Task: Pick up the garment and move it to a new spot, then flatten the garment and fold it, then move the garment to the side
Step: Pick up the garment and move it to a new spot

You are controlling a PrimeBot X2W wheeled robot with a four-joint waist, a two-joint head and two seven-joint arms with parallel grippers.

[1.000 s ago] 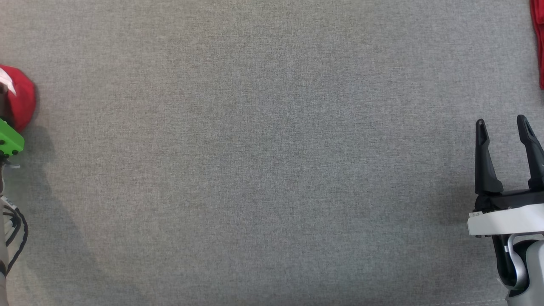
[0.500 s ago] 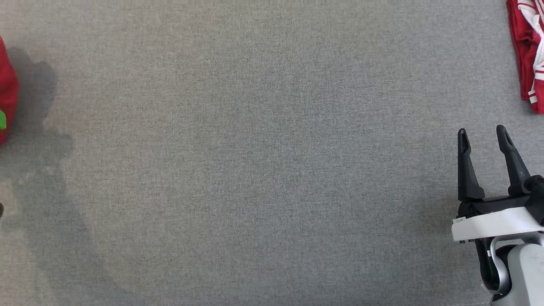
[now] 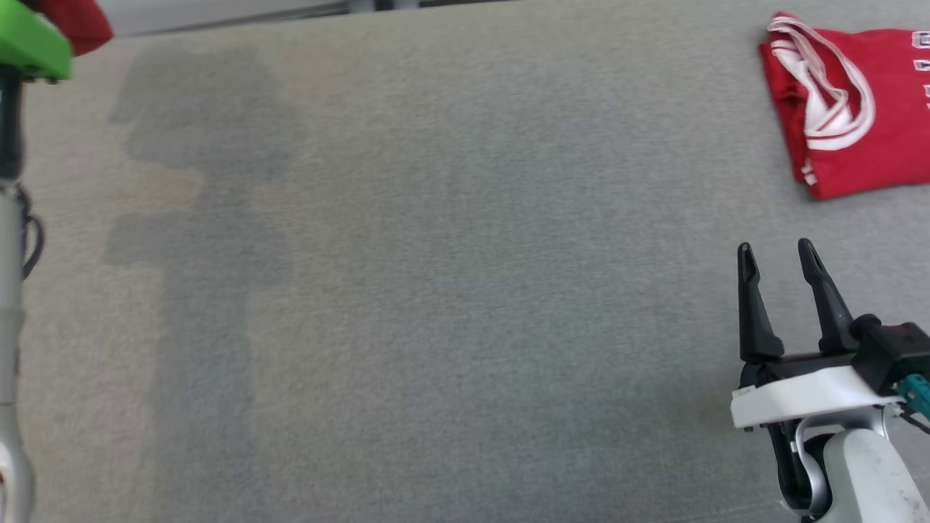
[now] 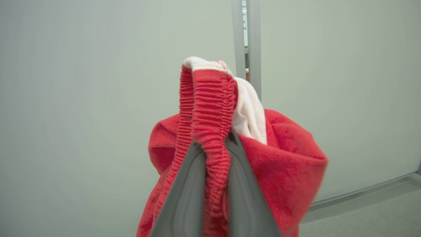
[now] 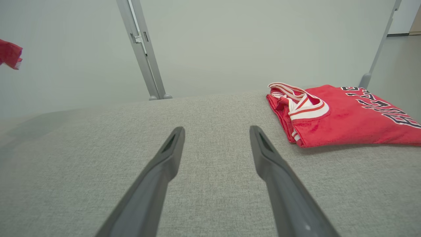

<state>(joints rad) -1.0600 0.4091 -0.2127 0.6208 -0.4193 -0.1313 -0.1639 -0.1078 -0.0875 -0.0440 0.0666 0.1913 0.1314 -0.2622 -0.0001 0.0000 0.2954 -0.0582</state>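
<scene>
far left of the head view: the left arm (image 3: 9, 327) is seen as a pale forearm running up the edge, topped by a bright green block (image 3: 33, 43). a scrap of the red garment (image 3: 80, 25) is tucked into the top corner right beside that block.

in the left wrist view the left gripper (image 4: 215, 144) is pinched narrow on the garment's ribbed red band, which is bunched between the two fingers. a bit of white lining is pushed up behind it, and the fleecy red rest is draped down around both fingers. the garment is held up in the air against a pale wall, clear of the grey table (image 3: 450, 305). how much of it hangs below can't be told.

a soft blocky shadow (image 3: 211, 145) is cast on the left part of the table.

over at the lower right, the right gripper (image 3: 781, 254) is spread wide with nothing between its fingers, parked just over the cloth surface, fingertips pointed toward the far edge.

past it, at the upper right, a folded red jersey (image 3: 857, 109) with white trim and dark lettering is laid flat on the table, well apart from the gripper.
</scene>
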